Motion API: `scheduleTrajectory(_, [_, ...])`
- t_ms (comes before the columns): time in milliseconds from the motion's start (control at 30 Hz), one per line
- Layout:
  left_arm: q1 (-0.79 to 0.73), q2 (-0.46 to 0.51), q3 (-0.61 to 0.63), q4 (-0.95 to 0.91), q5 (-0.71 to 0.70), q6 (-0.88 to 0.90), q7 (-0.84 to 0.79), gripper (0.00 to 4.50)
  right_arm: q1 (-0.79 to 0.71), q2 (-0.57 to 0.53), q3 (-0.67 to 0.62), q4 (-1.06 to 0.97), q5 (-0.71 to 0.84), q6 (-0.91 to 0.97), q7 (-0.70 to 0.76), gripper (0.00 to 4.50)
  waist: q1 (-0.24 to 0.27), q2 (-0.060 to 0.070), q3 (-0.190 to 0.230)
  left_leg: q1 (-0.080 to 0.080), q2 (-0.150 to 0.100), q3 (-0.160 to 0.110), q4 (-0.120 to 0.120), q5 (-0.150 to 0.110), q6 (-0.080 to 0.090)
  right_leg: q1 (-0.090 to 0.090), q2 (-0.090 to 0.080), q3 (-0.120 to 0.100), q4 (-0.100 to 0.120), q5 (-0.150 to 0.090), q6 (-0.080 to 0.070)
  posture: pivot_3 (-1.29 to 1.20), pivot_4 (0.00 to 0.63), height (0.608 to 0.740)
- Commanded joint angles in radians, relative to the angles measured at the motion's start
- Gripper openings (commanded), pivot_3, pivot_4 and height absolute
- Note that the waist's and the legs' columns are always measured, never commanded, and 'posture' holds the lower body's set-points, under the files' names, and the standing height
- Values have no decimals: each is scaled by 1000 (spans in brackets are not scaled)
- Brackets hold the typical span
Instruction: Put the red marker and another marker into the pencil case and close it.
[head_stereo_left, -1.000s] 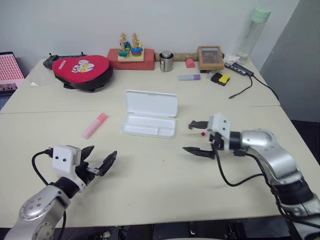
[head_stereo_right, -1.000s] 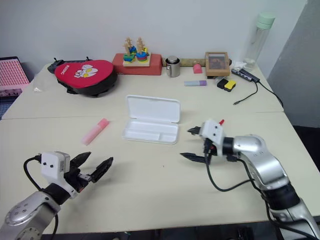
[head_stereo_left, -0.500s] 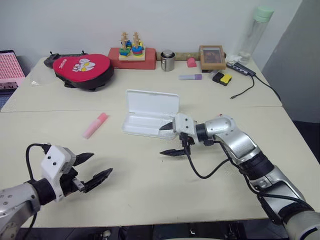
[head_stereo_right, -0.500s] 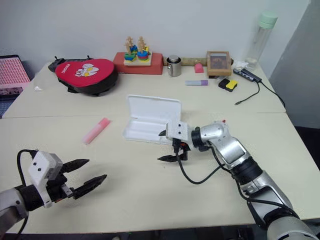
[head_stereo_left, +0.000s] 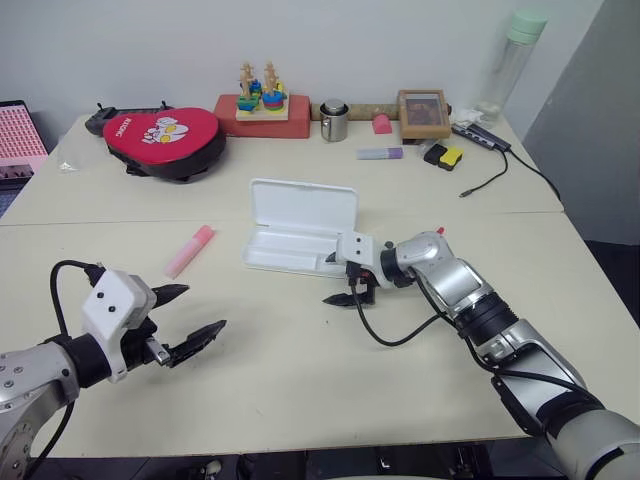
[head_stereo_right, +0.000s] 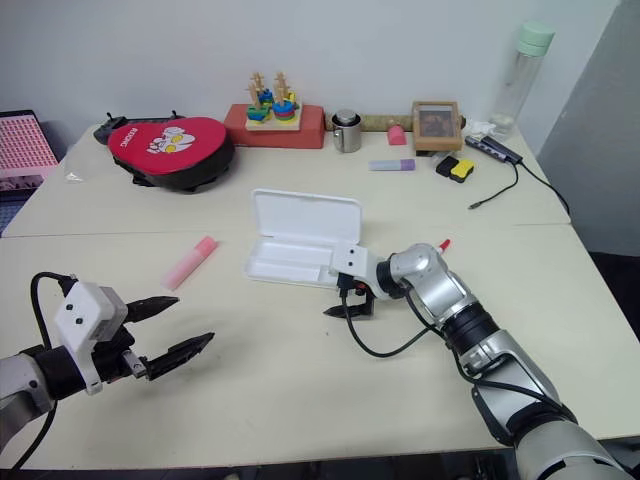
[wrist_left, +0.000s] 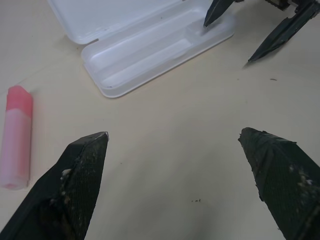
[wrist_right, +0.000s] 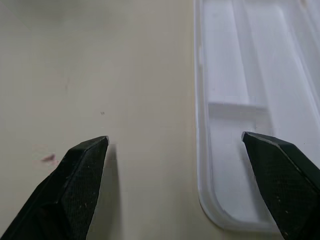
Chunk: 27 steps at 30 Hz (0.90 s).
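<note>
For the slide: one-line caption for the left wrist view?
Open left gripper above the table, pink highlighter beside the open white pencil case, right gripper open at its corner.

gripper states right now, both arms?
Left gripper: open, holding nothing, above bare table.
Right gripper: open, holding nothing, fingers straddling the near right edge of the open pencil case.

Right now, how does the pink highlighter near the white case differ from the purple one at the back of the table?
The pink highlighter lies alone on bare tabletop left of the open pencil case; the purple highlighter lies farther back, among the clutter near the metal cup. The pink highlighter lies on a slant; the purple highlighter lies nearly crosswise. Both are short, thick, lying flat and untouched.
</note>
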Motion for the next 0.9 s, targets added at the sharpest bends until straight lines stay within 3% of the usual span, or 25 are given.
scheduleTrajectory(33, [-13, -5, 1, -27, 7, -3, 12, 4500, -21, -9, 11, -11, -30, -7, 26, 3974, 0, 0, 0, 0, 0, 0, 0, 0, 0, 0, 0, 0, 0, 0, 0, 0, 150, 740])
scheduleTrajectory(167, [-15, -9, -2, -23, 10, -6, 14, 4500, -14, -16, 20, -35, -40, 4, 54, 2865, 0, 0, 0, 0, 0, 0, 0, 0, 0, 0, 0, 0, 0, 0, 0, 0, 150, 740])
scheduleTrajectory(567, [-34, -27, -28, -13, 36, -23, 23, 4500, -2, -32, 26, -89, -64, 23, 100, 81, 0, 0, 0, 0, 0, 0, 0, 0, 0, 0, 0, 0, 0, 0, 0, 0, 150, 740])
scheduleTrajectory(900, [-39, -33, -34, -5, 52, -27, 17, 4500, 35, -82, -18, -225, -21, 60, 139, 81, 1, 0, 0, 0, 0, 0, 0, 0, 0, 0, 0, 0, 1, 0, 0, 0, 150, 740])
